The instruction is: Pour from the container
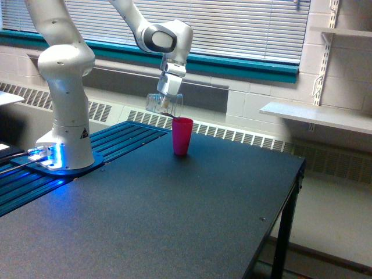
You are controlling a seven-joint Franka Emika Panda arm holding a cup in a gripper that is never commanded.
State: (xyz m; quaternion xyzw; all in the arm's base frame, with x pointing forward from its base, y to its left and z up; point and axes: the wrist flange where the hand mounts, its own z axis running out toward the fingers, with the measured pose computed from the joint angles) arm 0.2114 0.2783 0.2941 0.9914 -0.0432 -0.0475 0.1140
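Dark matte table [192,215], blinds and radiator behind | gripper [169,100] clamped on tipped clear container [163,104] | mouth just above pink cup [182,136] rim | white shelf [317,116] at the exterior view's right

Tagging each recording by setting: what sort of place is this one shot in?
Probably a lab or classroom-type room, not a home. A white robot arm is bolted at the edge of a black work table, with painted block walls, window blinds, baseboard radiators and bare wall shelves behind.
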